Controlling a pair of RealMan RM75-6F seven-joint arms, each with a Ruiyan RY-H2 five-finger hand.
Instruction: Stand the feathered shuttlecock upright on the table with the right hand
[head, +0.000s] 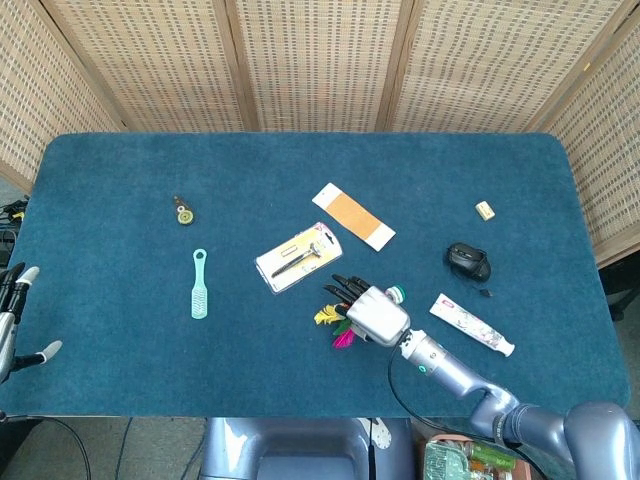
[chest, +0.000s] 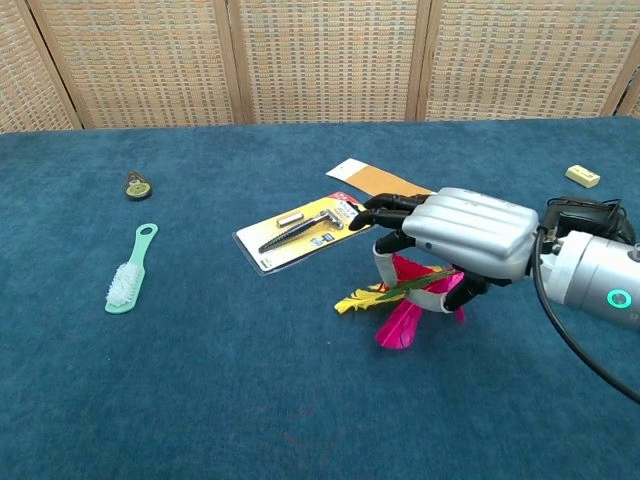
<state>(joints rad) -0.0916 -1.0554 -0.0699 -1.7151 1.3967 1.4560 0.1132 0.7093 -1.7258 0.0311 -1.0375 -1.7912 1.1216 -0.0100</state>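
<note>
The feathered shuttlecock (head: 333, 321) lies on its side on the blue table (head: 120, 180), its pink, yellow and green feathers (chest: 393, 312) fanned toward the front-left. Its green-and-white base (head: 397, 294) shows just beyond my right hand (head: 372, 313). That hand (chest: 462, 233) hovers low over the feathers, palm down, dark fingers stretched forward and apart. Its thumb curves down among the feathers and pinches them against a light-tipped finger. In the chest view the hand hides the base. My left hand (head: 10, 318) is at the far left edge, fingers spread, empty.
A razor pack (chest: 305, 232) and an orange-and-white card (chest: 380, 182) lie just beyond the right hand. Right of it are a black mouse (head: 468, 261), a toothpaste tube (head: 470, 324) and a small eraser (head: 485, 210). A mint brush (head: 200, 285) and a small round object (head: 182, 210) lie left.
</note>
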